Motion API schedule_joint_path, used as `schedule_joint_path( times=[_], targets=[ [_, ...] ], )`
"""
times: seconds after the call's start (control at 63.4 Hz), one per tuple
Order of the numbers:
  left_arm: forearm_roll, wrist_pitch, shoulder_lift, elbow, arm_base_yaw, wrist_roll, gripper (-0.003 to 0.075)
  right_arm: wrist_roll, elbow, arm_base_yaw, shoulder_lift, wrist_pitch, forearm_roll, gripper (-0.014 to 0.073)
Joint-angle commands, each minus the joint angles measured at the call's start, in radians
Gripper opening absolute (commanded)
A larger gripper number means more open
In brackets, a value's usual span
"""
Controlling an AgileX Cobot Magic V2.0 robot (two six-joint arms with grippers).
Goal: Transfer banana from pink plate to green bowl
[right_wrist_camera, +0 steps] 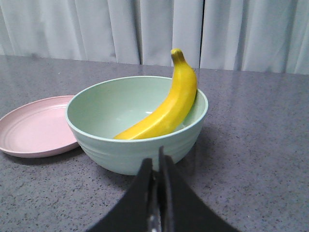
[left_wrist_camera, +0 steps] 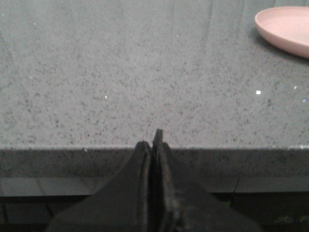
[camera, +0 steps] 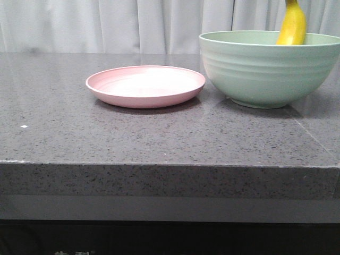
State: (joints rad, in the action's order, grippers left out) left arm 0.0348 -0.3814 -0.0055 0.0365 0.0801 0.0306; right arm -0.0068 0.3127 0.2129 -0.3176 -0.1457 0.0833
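Speckled grey countertop (camera: 159,138), white curtains (camera: 133,24).

both grippers (left_wrist_camera: 153,145) (right_wrist_camera: 157,164) closed, empty

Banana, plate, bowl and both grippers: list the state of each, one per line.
banana: inside the bowl, leaning on the far wall, one end sticking up above the rim.
pink plate: empty, flat on the countertop, beside the bowl.
green bowl: upright, holding the banana.
left gripper: shut, holding nothing, at the countertop's front edge.
right gripper: shut, holding nothing, outside the bowl.
countertop: bears plate and bowl.
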Motion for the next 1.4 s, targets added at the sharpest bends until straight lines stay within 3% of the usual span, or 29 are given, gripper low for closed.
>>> schedule_joint_path(
  times=[0.0, 0.237, 1.089, 1.389],
  targets=[
    [-0.015, 0.174, -0.024, -0.037, 0.008, 0.007, -0.0018, -0.012, 0.029, -0.001, -0.005, 0.083, -0.009, -0.0068],
    [-0.075, 0.240, -0.024, -0.045, 0.006, 0.007, -0.0018, -0.012, 0.029, -0.001, -0.005, 0.083, -0.009, -0.0068],
    [-0.075, 0.240, -0.024, -0.045, 0.006, 0.007, -0.0018, -0.012, 0.011, -0.003, -0.003, 0.090, -0.013, -0.0068],
    [-0.075, 0.240, -0.024, -0.045, 0.006, 0.007, -0.0018, -0.012, -0.230, -0.173, 0.219, 0.106, -0.025, -0.0068]
  ],
)
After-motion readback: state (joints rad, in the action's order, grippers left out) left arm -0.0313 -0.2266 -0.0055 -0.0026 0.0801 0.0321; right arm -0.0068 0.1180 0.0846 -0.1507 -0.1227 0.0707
